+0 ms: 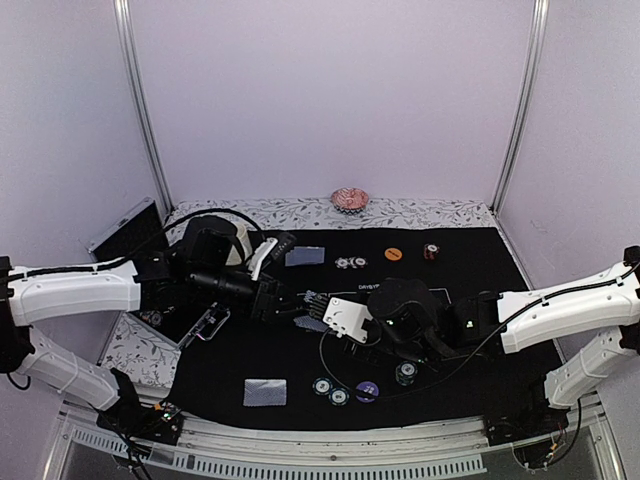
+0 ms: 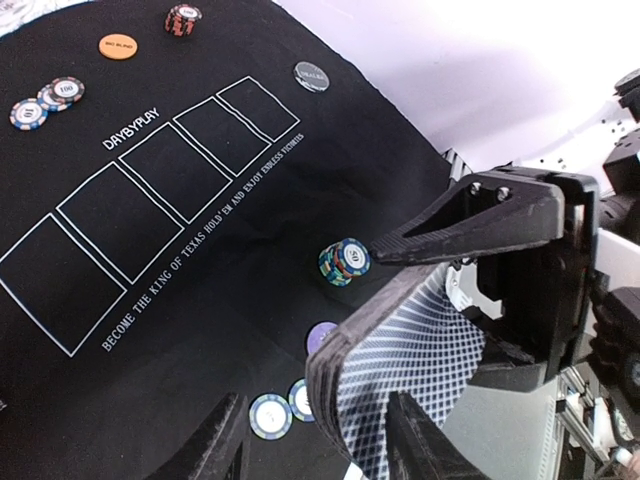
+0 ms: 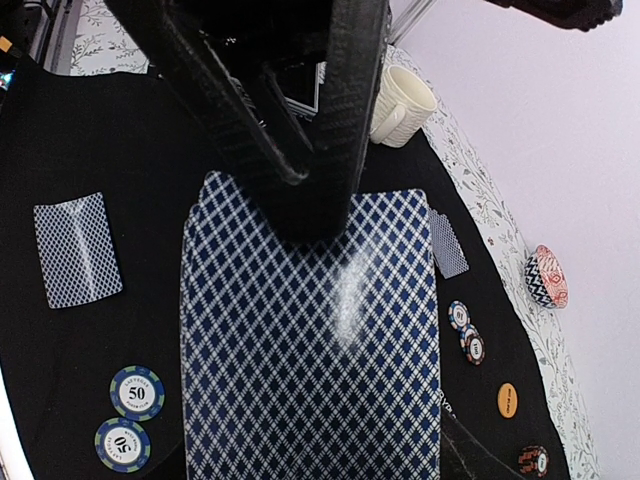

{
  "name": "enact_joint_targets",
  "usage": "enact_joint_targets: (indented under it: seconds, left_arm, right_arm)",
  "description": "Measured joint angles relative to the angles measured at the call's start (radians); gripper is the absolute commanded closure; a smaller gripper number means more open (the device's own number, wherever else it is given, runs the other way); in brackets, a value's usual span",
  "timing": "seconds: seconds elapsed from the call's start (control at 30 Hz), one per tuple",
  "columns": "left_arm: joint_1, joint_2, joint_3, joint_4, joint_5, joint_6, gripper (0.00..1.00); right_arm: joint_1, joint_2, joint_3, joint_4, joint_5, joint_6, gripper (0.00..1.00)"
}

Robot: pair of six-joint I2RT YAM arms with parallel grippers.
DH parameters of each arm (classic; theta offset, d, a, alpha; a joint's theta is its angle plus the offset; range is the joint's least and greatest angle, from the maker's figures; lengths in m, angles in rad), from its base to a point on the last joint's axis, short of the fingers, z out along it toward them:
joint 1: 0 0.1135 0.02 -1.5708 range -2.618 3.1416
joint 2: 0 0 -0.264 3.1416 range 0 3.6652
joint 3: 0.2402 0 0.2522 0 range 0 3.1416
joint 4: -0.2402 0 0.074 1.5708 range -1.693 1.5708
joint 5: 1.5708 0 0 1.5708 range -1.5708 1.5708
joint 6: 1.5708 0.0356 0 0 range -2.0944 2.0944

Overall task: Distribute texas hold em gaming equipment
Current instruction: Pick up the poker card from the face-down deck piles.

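Observation:
My right gripper (image 3: 310, 445) holds a deck of blue-backed playing cards (image 3: 310, 350) above the mat's middle (image 1: 314, 322). My left gripper (image 2: 315, 400) stands open astride the deck's (image 2: 400, 350) far end. One of its fingers (image 3: 300, 150) rests on the top card, and the other is apart from the deck's edge. Face-down cards lie on the mat at the far side (image 1: 305, 256) and the near side (image 1: 265, 392). Poker chips (image 1: 351, 263) (image 1: 330, 390), chip stacks (image 1: 431, 252) (image 1: 405, 373), an orange button (image 1: 393, 254) and a purple button (image 1: 367, 391) are spread around.
A black mat with printed card outlines (image 2: 150, 190) covers the floral tablecloth (image 1: 420, 212). A cream mug (image 3: 403, 105) stands at the mat's far left behind my left arm. A pink ruffled dish (image 1: 349, 198) sits at the back, a dark round button (image 2: 311, 76) near the mat's edge.

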Motion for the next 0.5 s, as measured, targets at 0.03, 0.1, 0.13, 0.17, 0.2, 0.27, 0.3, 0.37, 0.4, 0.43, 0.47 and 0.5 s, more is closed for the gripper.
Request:
enact_joint_targets:
  seconds: [0.03, 0.1, 0.13, 0.17, 0.2, 0.27, 0.3, 0.37, 0.4, 0.43, 0.47, 0.5]
  left_arm:
    - [0.000, -0.006, -0.002, -0.001, 0.000, 0.000, 0.51]
    - [0.002, -0.025, -0.005, -0.006, 0.000, 0.000, 0.52]
    - [0.004, -0.036, -0.006, -0.008, 0.000, 0.000, 0.54]
    - [0.006, -0.047, -0.008, -0.008, 0.000, -0.001, 0.56]
    - [0.008, -0.056, -0.010, -0.008, 0.000, -0.002, 0.60]
    - [0.010, -0.065, -0.012, -0.006, 0.004, -0.006, 0.65]
    - [0.010, -0.065, -0.012, -0.006, 0.010, -0.009, 0.66]
    - [0.011, -0.063, -0.014, -0.007, 0.024, -0.011, 0.69]
    - [0.011, -0.061, -0.016, -0.007, 0.030, -0.013, 0.69]
    - [0.011, -0.060, -0.016, -0.007, 0.036, -0.013, 0.71]
    - [0.011, -0.057, -0.016, -0.007, 0.042, -0.015, 0.73]
    - [0.011, -0.055, -0.016, -0.007, 0.045, -0.016, 0.74]
  right_arm:
    - [0.000, 0.000, 0.000, 0.000, 0.000, 0.000, 0.44]
    - [0.000, 0.000, -0.002, 0.002, 0.000, 0.000, 0.44]
    - [0.000, 0.000, -0.003, 0.001, 0.000, 0.000, 0.44]
    - [0.000, 0.000, -0.003, 0.002, 0.000, 0.000, 0.44]
    - [0.000, 0.000, -0.003, 0.002, 0.000, 0.000, 0.44]
    - [0.000, 0.000, -0.003, 0.002, 0.000, 0.000, 0.44]
    - [0.000, 0.000, -0.003, 0.002, 0.000, 0.000, 0.44]
    - [0.000, 0.000, -0.003, 0.003, 0.000, 0.000, 0.44]
    - [0.000, 0.000, -0.003, 0.003, 0.000, 0.000, 0.44]
    - [0.000, 0.000, -0.003, 0.003, 0.000, 0.000, 0.44]
    - [0.000, 0.000, -0.003, 0.004, 0.000, 0.000, 0.44]
    - [0.000, 0.000, -0.003, 0.005, 0.000, 0.000, 0.44]
